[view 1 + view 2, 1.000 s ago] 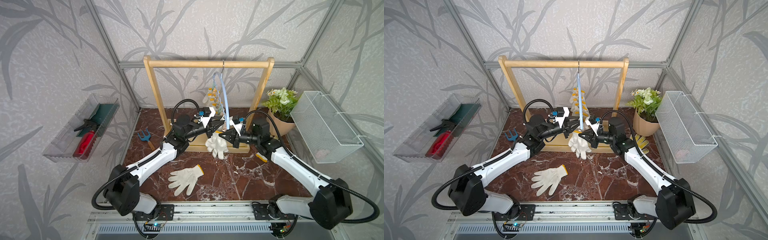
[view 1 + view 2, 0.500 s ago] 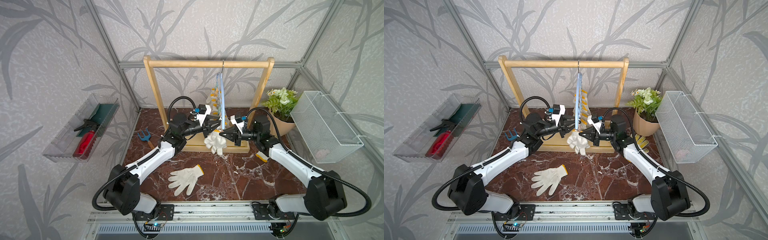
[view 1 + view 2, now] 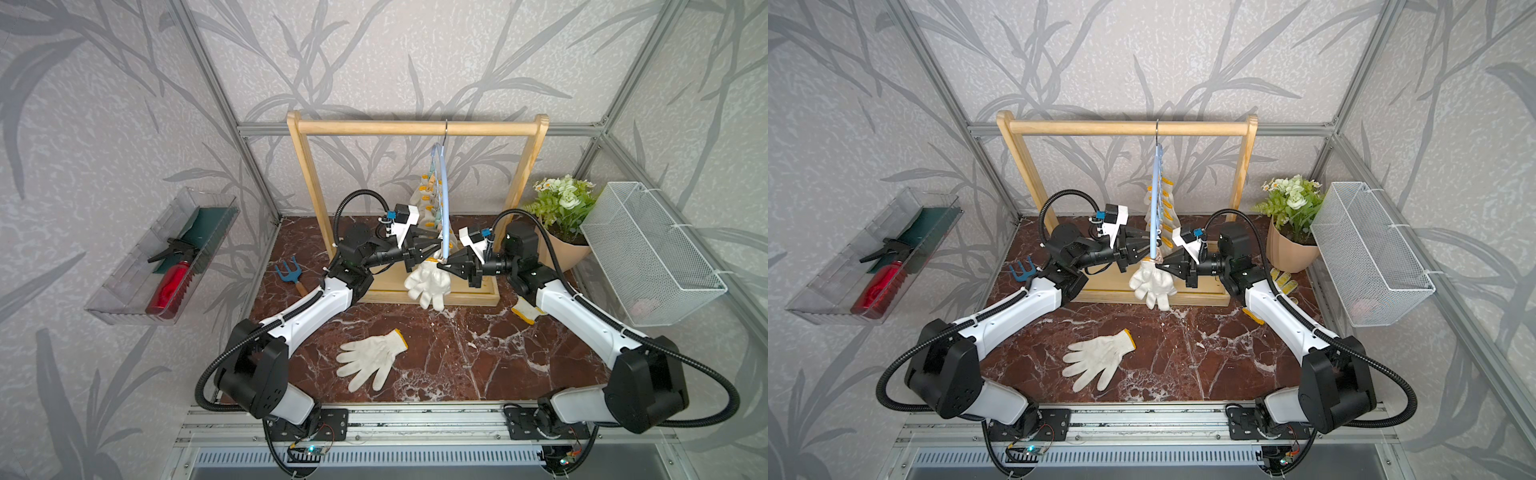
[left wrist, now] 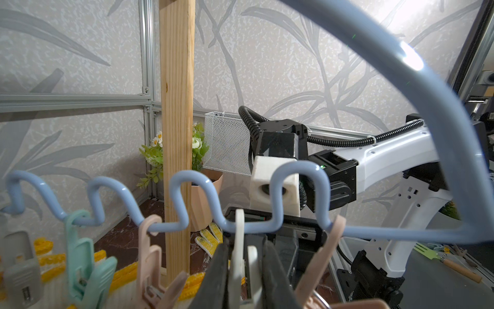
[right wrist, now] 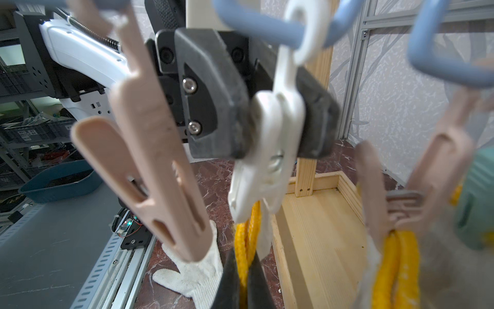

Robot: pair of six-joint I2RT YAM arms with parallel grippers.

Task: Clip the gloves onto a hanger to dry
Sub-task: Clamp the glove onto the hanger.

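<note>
Squeezing white clip on hanger with left gripper, pinching yellow cuff of hanging glove in right gripper just under that clip — 2 spare gloves flat on tabletop.

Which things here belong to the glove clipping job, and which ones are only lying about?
Job: hanger, white clip in the left gripper, hanging glove in the right gripper, glove on the table, wooden rack.
Lying about: blue hand fork, red spray bottle, flower pot, wire basket, yellow patterned glove.
</note>
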